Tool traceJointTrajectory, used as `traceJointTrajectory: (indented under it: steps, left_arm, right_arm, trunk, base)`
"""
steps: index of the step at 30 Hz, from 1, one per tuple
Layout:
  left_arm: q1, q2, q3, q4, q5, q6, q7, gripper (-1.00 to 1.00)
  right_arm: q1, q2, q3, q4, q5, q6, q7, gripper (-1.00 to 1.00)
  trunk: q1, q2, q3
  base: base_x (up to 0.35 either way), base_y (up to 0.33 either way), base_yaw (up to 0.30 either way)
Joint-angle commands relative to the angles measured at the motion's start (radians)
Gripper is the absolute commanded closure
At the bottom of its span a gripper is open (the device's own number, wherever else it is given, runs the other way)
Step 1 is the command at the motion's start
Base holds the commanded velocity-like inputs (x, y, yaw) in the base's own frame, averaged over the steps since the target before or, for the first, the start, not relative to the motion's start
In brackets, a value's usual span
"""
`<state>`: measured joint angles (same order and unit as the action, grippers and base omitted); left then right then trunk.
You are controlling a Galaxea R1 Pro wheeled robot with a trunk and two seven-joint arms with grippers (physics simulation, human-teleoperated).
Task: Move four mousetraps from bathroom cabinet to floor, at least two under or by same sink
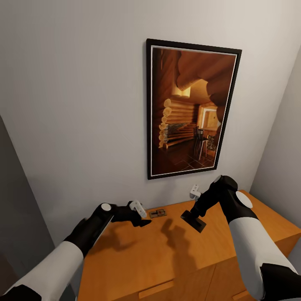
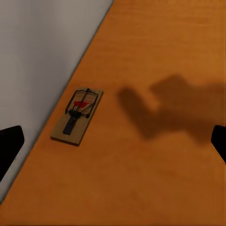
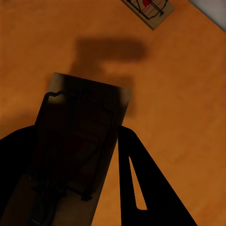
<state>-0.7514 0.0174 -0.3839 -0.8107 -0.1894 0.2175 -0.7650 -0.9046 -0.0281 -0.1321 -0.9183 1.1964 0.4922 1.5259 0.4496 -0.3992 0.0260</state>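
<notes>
1 trap (image 1: 158, 213) was found by the wall, just beyond the wide-open left gripper (image 1: 140, 217); the right gripper (image 1: 193, 220) held another trap (image 3: 77, 141).

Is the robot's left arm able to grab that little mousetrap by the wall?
Probably yes. The left tool is open beside the mousetrap, which lies flat on the cabinet top with bare wood between them.
</notes>
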Motion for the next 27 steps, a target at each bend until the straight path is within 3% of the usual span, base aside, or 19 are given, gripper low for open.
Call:
traceJointTrajectory:
  steps: [1, 3, 8, 27]
  left_arm:
    - [-0.001, 0.002, 0.014, -0.002, -0.002, 0.005, -0.014, -1.0]
    - [-0.003, 0.004, 0.057, -0.002, -0.001, 0.001, -0.052, -1.0]
    - [-0.006, 0.005, 0.109, -0.008, -0.001, -0.001, -0.132, -1.0]
    - [-0.008, 0.004, 0.127, -0.059, 0.0, 0.009, -0.209, -1.0]
  right_arm:
    - [0.0, 0.0, -0.001, -0.001, 0.005, 0.011, 0.007, 1.0]
    - [0.0, 0.0, -0.001, -0.001, 0.005, 0.011, 0.007, 1.0]
    - [0.0, 0.0, -0.001, -0.001, 0.005, 0.011, 0.007, 1.0]
    - [0.0, 0.0, -0.001, -0.001, 0.005, 0.011, 0.007, 1.0]
  trunk:
    - [0.0, -0.001, -0.001]
    - [0.0, -0.001, -0.001]
    - [0.0, -0.001, -0.001]
    - [0.0, -0.001, -0.001]
  base:
    - [0.0, 0.0, 0.0]
    - [0.0, 0.0, 0.0]
    - [0.0, 0.0, 0.0]
    - [0.0, 0.0, 0.0]
